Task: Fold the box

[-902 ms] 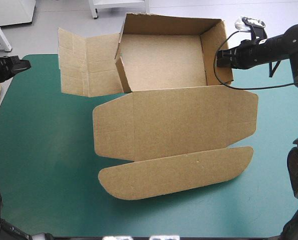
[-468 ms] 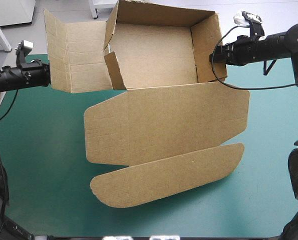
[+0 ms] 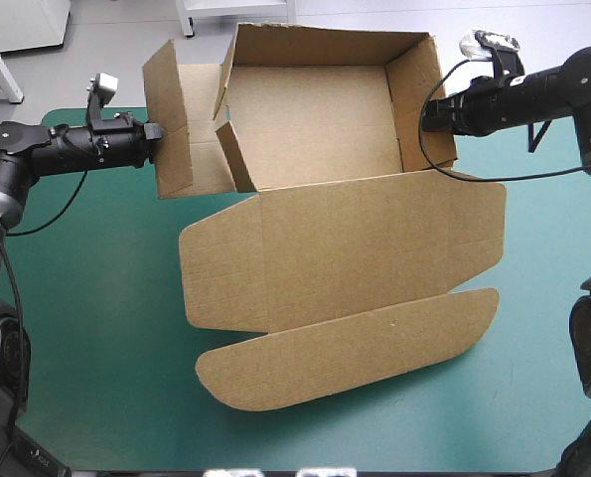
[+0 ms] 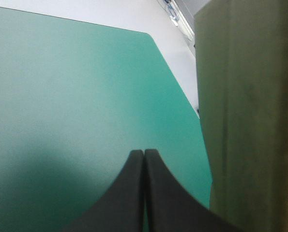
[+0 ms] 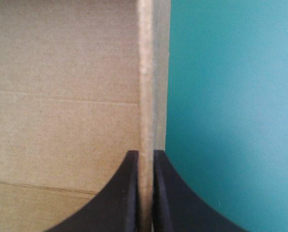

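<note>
The brown box (image 3: pixel 315 119) stands at the table's far side as an open tray, its lid (image 3: pixel 345 248) and rounded tuck flap (image 3: pixel 355 348) lying flat toward the front. My right gripper (image 3: pixel 429 114) is shut on the box's raised right wall (image 3: pixel 426 94). In the right wrist view the wall's edge (image 5: pixel 145 87) runs between the black fingers (image 5: pixel 129 193). My left gripper (image 3: pixel 158 131) is shut on nothing, with its tip against the outside of the raised left side flap (image 3: pixel 171 119). The left wrist view shows that board (image 4: pixel 245 121) close beside the gripper (image 4: pixel 144 152).
Bare teal-green cover (image 3: pixel 86 298) lies to the left of the lid and along the front edge. A short inner flap (image 3: pixel 235 154) stands at the tray's front left corner. The box's back wall overhangs the table's far edge.
My left arm has come in from the left and pushed the side flap from lying spread out to standing nearly upright. The box shifted slightly left, then back right. The right gripper kept its hold.
</note>
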Robot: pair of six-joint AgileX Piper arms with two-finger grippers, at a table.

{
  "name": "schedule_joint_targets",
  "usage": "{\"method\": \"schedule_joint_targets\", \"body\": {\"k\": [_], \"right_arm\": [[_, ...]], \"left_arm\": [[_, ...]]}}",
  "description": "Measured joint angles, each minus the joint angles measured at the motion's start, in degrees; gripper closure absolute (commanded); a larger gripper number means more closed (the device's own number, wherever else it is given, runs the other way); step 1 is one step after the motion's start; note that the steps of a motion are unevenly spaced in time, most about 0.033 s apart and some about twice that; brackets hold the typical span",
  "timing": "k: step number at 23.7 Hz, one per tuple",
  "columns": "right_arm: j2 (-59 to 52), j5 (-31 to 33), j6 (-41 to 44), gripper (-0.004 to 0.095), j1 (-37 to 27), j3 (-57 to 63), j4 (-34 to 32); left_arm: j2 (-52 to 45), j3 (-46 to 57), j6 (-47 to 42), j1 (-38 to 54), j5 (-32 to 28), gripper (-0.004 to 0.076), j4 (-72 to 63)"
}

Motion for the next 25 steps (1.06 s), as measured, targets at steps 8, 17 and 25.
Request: {"method": "schedule_joint_targets", "body": {"k": [8, 17, 25], "right_arm": [[1.96, -0.50, 2.99, 0.0917, 5.20, 0.07, -7.68], [6.17, -2.54, 5.37, 0.0916, 10.61, 0.20, -13.39], [6.17, -2.81, 5.74, 0.0915, 10.66, 0.20, -15.20]], "left_arm": [[0.00, 0.00, -1.07, -3.26, -0.22, 0.0732, -2.13], [0.00, 0.00, -5.13, -4.49, -0.53, 0.0708, -1.18], [-0.26, 0.00, -6.10, -5.16, -0.64, 0.0279, -0.65]]}}
